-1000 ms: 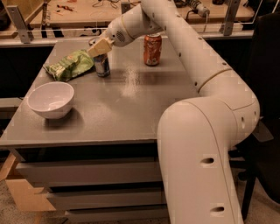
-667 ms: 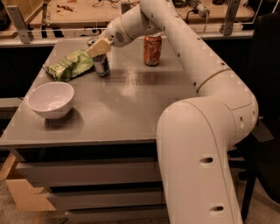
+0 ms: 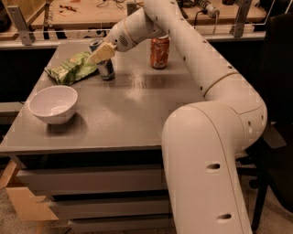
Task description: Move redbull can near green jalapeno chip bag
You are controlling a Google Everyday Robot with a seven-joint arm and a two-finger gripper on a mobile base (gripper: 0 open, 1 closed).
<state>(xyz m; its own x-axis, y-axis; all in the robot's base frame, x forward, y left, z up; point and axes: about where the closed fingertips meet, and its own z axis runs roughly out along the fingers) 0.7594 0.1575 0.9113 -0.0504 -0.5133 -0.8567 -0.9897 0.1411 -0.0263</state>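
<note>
The redbull can [image 3: 106, 69] is a slim blue-and-silver can at the back left of the grey table [image 3: 137, 119]. Its base is at the table top and it leans a little to the left. My gripper [image 3: 101, 53] is open at the can's upper part, and a tan finger [image 3: 102, 52] covers its front. The green jalapeno chip bag [image 3: 71, 68] lies crumpled just left of the can, its right edge touching or almost touching the can.
An orange soda can [image 3: 160, 52] stands at the back, right of my gripper. A white bowl [image 3: 53, 104] sits at the front left of the table. A workbench [image 3: 91, 11] with rails runs behind the table. A cardboard box [image 3: 23, 201] is on the floor at the lower left.
</note>
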